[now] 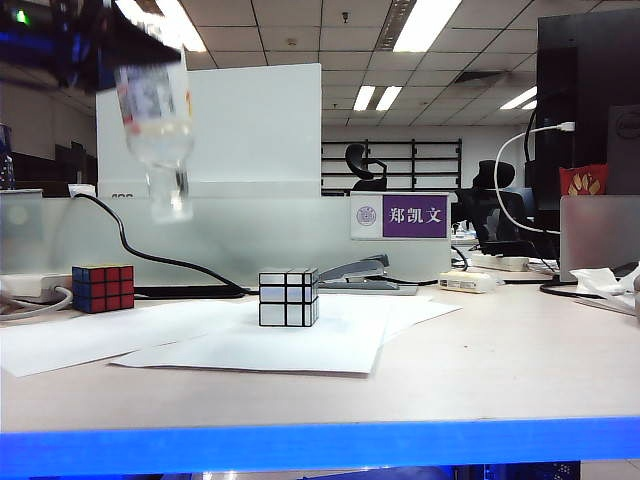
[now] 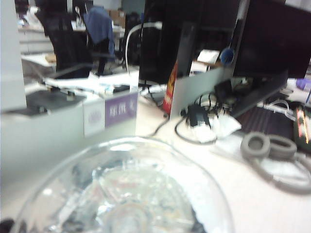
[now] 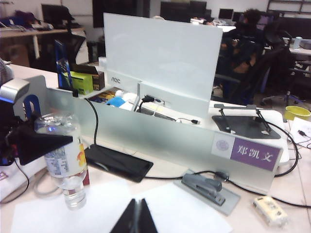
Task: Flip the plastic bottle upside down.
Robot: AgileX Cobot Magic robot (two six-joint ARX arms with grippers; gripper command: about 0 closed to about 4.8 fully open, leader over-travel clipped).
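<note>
The plastic bottle hangs high over the table's left side, tilted with its neck pointing down and its base up. Its clear body and printed label show in the right wrist view. My left gripper is shut on the bottle's upper, base end; one black finger lies across the label. In the left wrist view the bottle's clear round base fills the near part and hides the fingers. My right gripper is shut and empty, high over the white paper, apart from the bottle. It is out of the exterior view.
A silver mirror cube stands on white paper sheets mid-table. A coloured cube sits at the left. A grey stapler lies behind, before a frosted divider with a purple name plate. A black cable trails from the left.
</note>
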